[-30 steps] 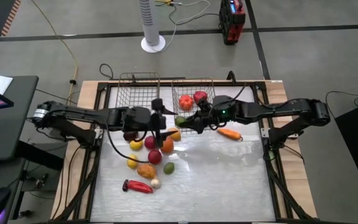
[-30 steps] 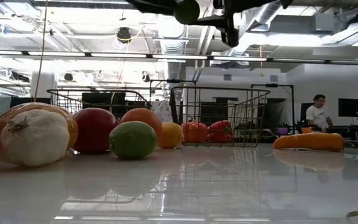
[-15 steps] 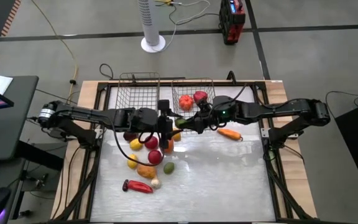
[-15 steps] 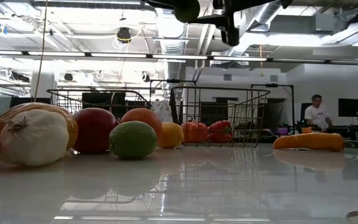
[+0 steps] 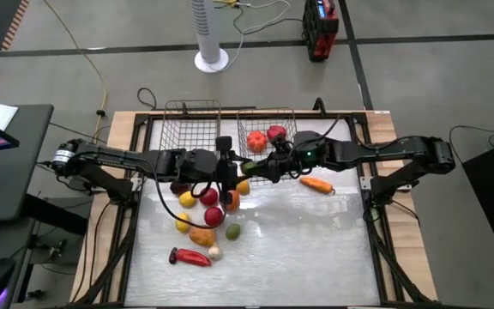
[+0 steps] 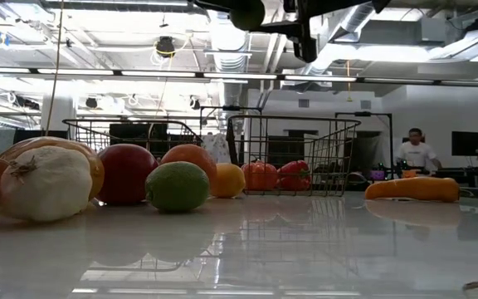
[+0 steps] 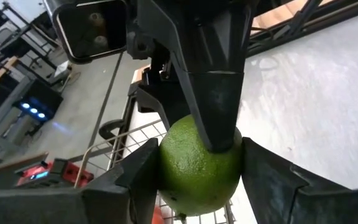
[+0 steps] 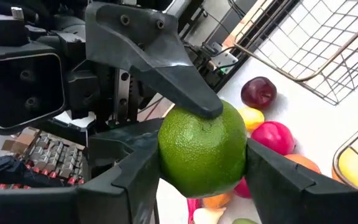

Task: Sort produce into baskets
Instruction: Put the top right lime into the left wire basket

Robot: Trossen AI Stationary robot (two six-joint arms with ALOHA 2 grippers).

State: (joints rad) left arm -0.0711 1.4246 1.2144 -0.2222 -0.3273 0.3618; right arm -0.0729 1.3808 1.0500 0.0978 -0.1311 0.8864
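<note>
A green round fruit (image 5: pixel 249 168) hangs in the air in front of the right basket (image 5: pixel 288 116), between my two grippers. My left gripper (image 5: pixel 233 167) reaches it from the table's left and my right gripper (image 5: pixel 261 168) from the right; both are shut on it. The right basket holds a red (image 5: pixel 276 133) and an orange piece (image 5: pixel 255 139). The left basket (image 5: pixel 192 124) looks empty. Several fruits (image 5: pixel 209 206) lie below my left gripper, with a red chili (image 5: pixel 189 257), white garlic (image 5: pixel 214 252) and a second green fruit (image 5: pixel 232 231) nearer. A carrot (image 5: pixel 316 184) lies to the right. My left gripper pinches the green fruit by two opposite sides (image 7: pixel 169 171) between its two fingers, coming about level from the table's left. The fruit is lifted clear of the table. My right gripper pinches the same fruit by its two other sides (image 8: pixel 169 155), about level from the table's right. Its fingers stand crosswise to the left gripper's finger (image 8: pixel 185 87), which lies over the fruit.
The two wire baskets stand side by side at the table's far edge. The table's right part holds nothing but the carrot. In the low view the garlic (image 6: pixel 46 183) and fruits (image 6: pixel 177 186) stand close to the camera. A person (image 6: pixel 413 154) shows far behind.
My left gripper has gone toward the table's right edge, up to the green fruit that my right gripper holds in the air. The fruit and my right gripper have stayed in place.
</note>
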